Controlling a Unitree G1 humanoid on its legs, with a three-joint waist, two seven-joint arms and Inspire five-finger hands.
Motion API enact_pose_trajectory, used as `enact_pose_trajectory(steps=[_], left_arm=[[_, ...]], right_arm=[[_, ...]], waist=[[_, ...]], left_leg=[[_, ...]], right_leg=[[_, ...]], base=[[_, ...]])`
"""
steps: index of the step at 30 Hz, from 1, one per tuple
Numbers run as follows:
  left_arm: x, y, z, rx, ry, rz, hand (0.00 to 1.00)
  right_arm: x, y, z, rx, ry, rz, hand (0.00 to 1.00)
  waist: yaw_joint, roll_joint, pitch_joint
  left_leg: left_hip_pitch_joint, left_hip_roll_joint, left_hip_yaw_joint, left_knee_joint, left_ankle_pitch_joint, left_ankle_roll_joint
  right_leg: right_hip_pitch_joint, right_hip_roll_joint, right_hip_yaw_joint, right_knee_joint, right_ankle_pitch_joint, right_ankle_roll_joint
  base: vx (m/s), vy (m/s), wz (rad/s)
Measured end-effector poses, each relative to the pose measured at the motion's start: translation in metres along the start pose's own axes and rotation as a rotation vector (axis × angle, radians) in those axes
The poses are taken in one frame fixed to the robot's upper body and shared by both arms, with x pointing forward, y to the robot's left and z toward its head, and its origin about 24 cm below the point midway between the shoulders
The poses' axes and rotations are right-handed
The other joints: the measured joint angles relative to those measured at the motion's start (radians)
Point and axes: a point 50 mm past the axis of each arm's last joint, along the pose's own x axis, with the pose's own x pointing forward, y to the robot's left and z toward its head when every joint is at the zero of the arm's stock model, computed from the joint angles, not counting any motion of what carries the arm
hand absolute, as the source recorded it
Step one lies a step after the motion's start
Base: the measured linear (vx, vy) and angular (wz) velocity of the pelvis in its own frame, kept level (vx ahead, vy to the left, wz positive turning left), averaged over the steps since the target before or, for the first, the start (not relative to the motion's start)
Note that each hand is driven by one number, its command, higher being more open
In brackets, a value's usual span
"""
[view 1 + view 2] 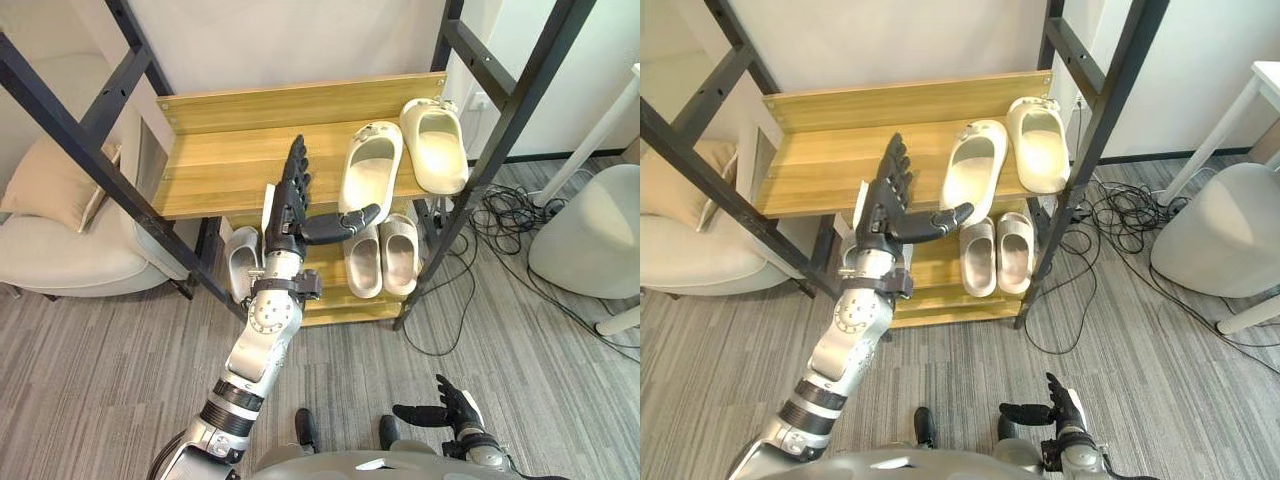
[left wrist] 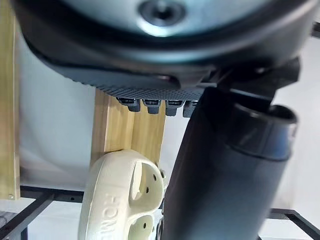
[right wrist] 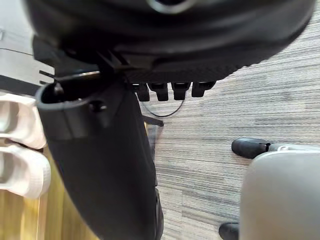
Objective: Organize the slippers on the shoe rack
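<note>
The shoe rack (image 1: 230, 160) carries all the slippers that one can see. On its upper shelf two cream slippers lie at the right side: the outer slipper (image 1: 436, 145) lies fairly straight, while the inner slipper (image 1: 370, 168) is turned at an angle, with its heel near the front edge. On the lower shelf (image 1: 330, 305) a pair of slippers (image 1: 383, 258) stands neatly side by side, and a single slipper (image 1: 241, 265) shows at the left, partly hidden by the arm. The left robot hand (image 1: 288, 205) is held up before the upper shelf, its fingers straight and its thumb spread toward the heel of the angled slipper. It holds nothing, and I cannot tell whether the thumb touches. The right robot hand (image 1: 452, 405) hangs low above the floor, relaxed and empty. I judge the task to be near its end: what remains is probably to straighten the inner slipper beside its partner.
</note>
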Motion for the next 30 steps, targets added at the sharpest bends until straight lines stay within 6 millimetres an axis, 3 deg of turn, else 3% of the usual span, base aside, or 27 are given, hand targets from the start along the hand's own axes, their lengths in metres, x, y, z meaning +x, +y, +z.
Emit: enact_pose_trajectory(steps=[3,9,17,30], left_arm=[[-0.004,-0.007,-0.006,-0.007,0.028,-0.032,1.0],[-0.005,-0.012,-0.011,-0.005,0.046,-0.064,1.0],[0.0,-0.024,-0.017,0.026,0.064,-0.116,1.0],[0.019,-0.036,-0.019,0.086,0.058,-0.123,1.0]], right_arm=[[0.001,0.019,0.003,-0.008,-0.005,0.051,1.0],[0.003,0.032,0.012,-0.004,-0.024,0.08,1.0],[0.003,0.034,0.01,0.003,-0.015,0.077,1.0],[0.003,0.034,0.01,0.036,-0.007,0.068,1.0]], waist=[[0.004,-0.01,-0.006],[0.004,-0.022,-0.009],[0.002,-0.039,-0.019],[-0.007,-0.04,-0.019]], left_leg=[[0.007,0.002,0.0,0.0,-0.003,-0.004],[0.013,0.001,0.0,0.0,-0.009,-0.006],[0.015,0.0,0.0,0.0,-0.01,-0.006],[0.016,0.001,0.009,0.0,-0.014,-0.011]], right_leg=[[0.007,0.002,0.0,0.0,-0.006,-0.001],[0.014,0.001,-0.001,-0.001,-0.011,0.002],[0.015,-0.001,-0.002,-0.003,-0.013,0.004],[0.013,0.0,0.005,-0.003,-0.014,0.004]], base=[[0.0,0.0,0.0],[0.0,0.0,0.0],[0.0,0.0,0.0],[0.0,0.001,-0.01]])
